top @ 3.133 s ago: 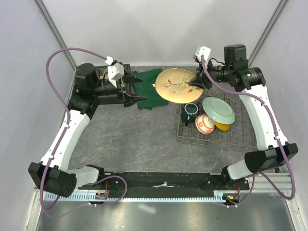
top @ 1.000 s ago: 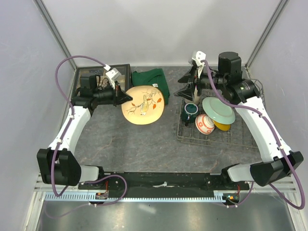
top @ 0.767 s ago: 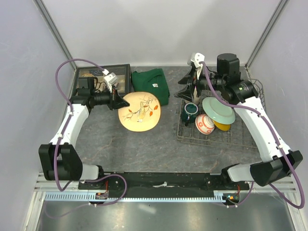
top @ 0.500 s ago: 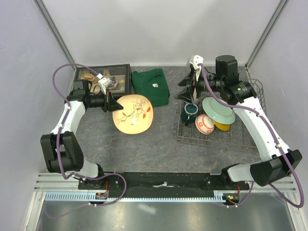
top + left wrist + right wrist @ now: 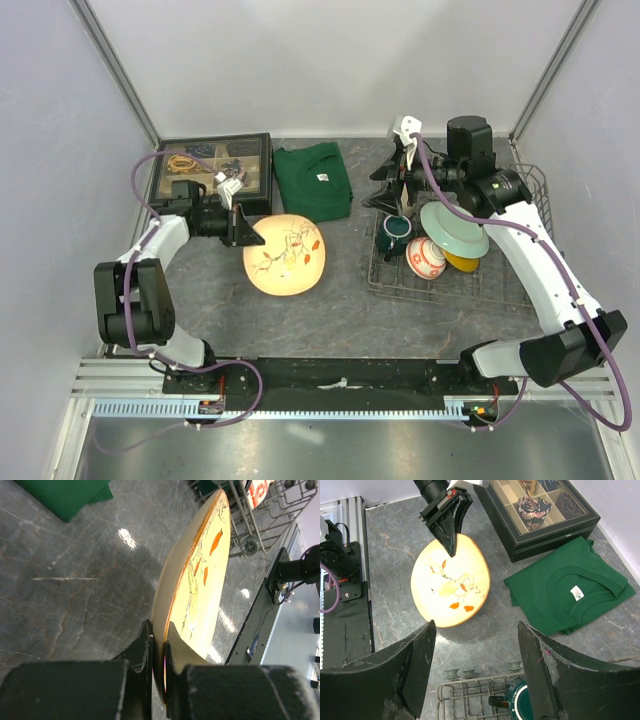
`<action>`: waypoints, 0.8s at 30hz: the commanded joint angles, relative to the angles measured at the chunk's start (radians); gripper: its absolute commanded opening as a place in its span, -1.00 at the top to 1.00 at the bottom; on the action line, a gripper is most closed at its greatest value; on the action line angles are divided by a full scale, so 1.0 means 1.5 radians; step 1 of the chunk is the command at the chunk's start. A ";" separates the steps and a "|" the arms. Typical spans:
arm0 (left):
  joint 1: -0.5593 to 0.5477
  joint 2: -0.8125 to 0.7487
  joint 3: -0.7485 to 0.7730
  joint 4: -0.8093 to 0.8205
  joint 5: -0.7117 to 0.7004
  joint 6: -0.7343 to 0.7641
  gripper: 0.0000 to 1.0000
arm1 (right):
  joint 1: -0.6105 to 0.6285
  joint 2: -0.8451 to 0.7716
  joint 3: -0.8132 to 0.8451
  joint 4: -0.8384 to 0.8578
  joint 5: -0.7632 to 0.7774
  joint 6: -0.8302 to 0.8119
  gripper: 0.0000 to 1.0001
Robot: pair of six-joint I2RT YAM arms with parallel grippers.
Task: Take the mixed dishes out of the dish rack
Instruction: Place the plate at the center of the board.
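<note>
Left gripper [image 5: 246, 234] is clamped tight on the rim of the cream plate [image 5: 286, 256], which is tilted over the table [image 5: 300, 320] left of the rack [image 5: 500, 287]. Right gripper [image 5: 386, 186] hangs wide open and empty by the rack's far left corner, where the mug [image 5: 397, 228], bowl [image 5: 426, 257], green plate [image 5: 455, 228] and yellow plate [image 5: 463, 263] sit.

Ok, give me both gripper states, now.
Left gripper: closed on the rim of the cream plate.
Right gripper: open, holding nothing.
</note>
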State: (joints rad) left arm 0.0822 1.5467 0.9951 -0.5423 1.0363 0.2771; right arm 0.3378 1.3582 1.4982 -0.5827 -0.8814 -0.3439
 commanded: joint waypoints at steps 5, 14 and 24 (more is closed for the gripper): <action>-0.048 0.000 -0.029 0.091 0.026 -0.121 0.96 | 0.001 -0.006 -0.016 0.023 -0.008 -0.010 -0.49; -0.088 0.025 -0.058 0.128 -0.001 -0.143 0.96 | 0.003 -0.021 -0.037 0.023 0.002 -0.018 -0.49; -0.090 0.059 -0.073 0.155 -0.016 -0.138 0.97 | 0.003 -0.031 -0.048 0.008 0.026 -0.037 -0.51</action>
State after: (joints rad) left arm -0.0502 1.6272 0.8768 -0.3607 0.9298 0.1257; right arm 0.3386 1.3357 1.4338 -0.5797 -0.8463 -0.3710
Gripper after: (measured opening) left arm 0.097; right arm 0.752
